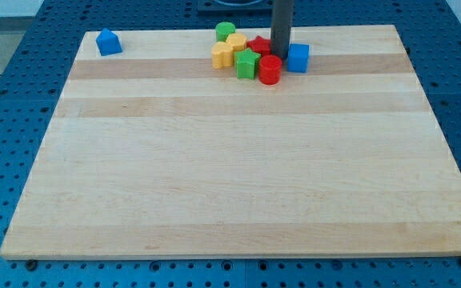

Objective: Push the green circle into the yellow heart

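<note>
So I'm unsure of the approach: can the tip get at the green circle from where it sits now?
Probably not directly: my tip sits between the red blocks and blue cube, while the green circle lies beyond them.

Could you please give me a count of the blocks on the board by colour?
Blue: 2 – blue block at the view's top left, blue cube
Green: 2 – green circle, green star
Yellow: 2 – yellow heart, yellow block
Red: 2 – red cylinder, red block
Total: 8

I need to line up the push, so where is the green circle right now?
The green circle sits near the view's top edge of the board, at the upper left of the cluster, touching a yellow block; my tip is further right.
</note>
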Controlling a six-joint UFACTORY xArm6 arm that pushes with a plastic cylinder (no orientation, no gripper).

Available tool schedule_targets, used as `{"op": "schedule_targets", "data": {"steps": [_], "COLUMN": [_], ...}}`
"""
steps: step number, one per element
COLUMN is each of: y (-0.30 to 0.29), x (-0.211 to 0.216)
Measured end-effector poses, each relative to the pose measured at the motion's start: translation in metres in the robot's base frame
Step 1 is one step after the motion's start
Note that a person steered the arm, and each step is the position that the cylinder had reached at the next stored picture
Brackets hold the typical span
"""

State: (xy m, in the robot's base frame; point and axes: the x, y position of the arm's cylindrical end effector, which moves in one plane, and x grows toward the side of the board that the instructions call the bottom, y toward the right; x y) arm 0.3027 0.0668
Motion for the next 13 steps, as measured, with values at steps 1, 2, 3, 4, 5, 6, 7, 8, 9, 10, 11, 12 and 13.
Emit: {"op": "schedule_targets", "data": {"steps": [1, 2, 3, 4, 5, 6, 7, 8, 9, 10, 11, 12, 13], "y": [0.0, 0.0, 0.0, 0.0, 0.0, -0.01, -0.048, -0.085, -0.091, -0.091, -0.091, -0.091, -0.081], "x": [0.009, -0.014, -0.041, -0.068, -0.099, -0.111, -0.102, -0.056, -0.018, -0.018, -0.036, -0.055, -0.06]}}
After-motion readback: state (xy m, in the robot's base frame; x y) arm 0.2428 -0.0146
